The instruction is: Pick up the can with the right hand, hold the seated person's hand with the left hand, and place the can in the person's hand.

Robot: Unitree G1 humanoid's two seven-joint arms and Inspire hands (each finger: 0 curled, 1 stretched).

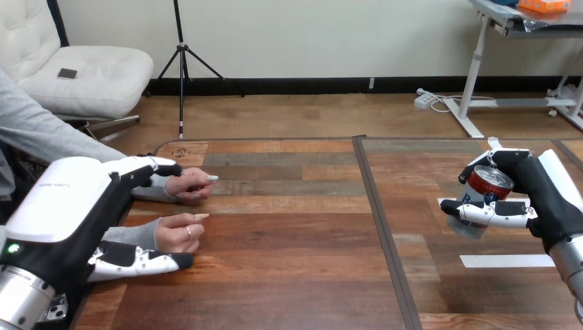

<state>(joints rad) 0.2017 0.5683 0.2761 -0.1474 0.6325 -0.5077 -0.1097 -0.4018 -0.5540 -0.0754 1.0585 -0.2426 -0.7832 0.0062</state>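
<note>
A wooden table (289, 275) is stretching across the view, with a dark seam (380, 220) running down its middle. Right of the seam, the right hand (550, 199) is gripping the can (483, 196), fingers and thumb curled round it, holding it tilted. Far left of the seam, the left hand (69, 206) is spreading wide, fingers straight, its thumb and fingers flanking both of the person's hands; whether they are touching is unclear. The person's farther hand (191, 184) is resting on the table, also left of the seam.
</note>
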